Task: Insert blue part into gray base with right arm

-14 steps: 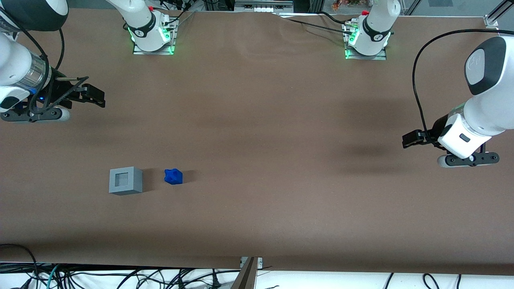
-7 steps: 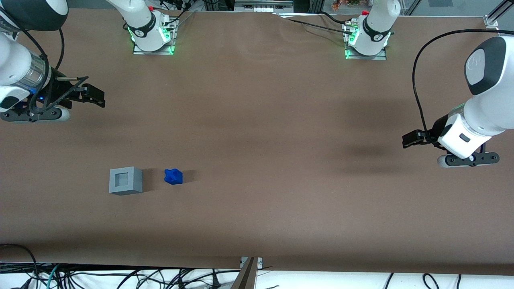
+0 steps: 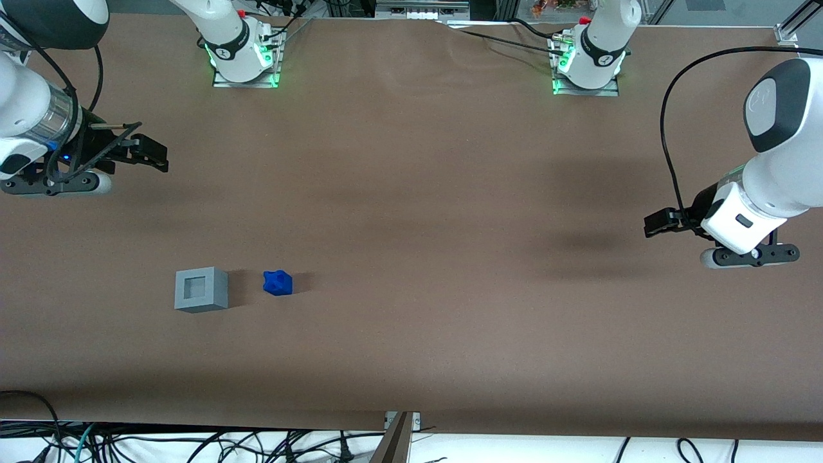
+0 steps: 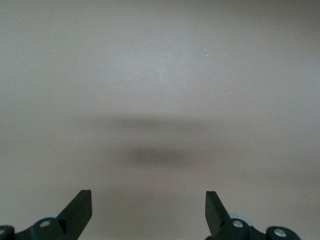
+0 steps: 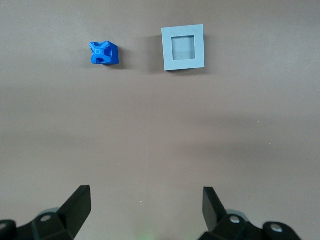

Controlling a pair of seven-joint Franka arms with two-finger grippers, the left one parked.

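The gripper (image 3: pixel 144 150) hung at the upper left of the front view, well apart from both pieces, fingers spread wide and holding nothing. The blue part (image 3: pixel 278 283) lay on the table (image 3: pixel 450 193) in the lower left of that frame, just beside the gray base (image 3: pixel 201 290) but not touching it. The base's recess was empty. By my reading the task stood at its first step, the reach. The next move called for bringing the gripper down over the blue part and closing squarely on its lumpy sides.
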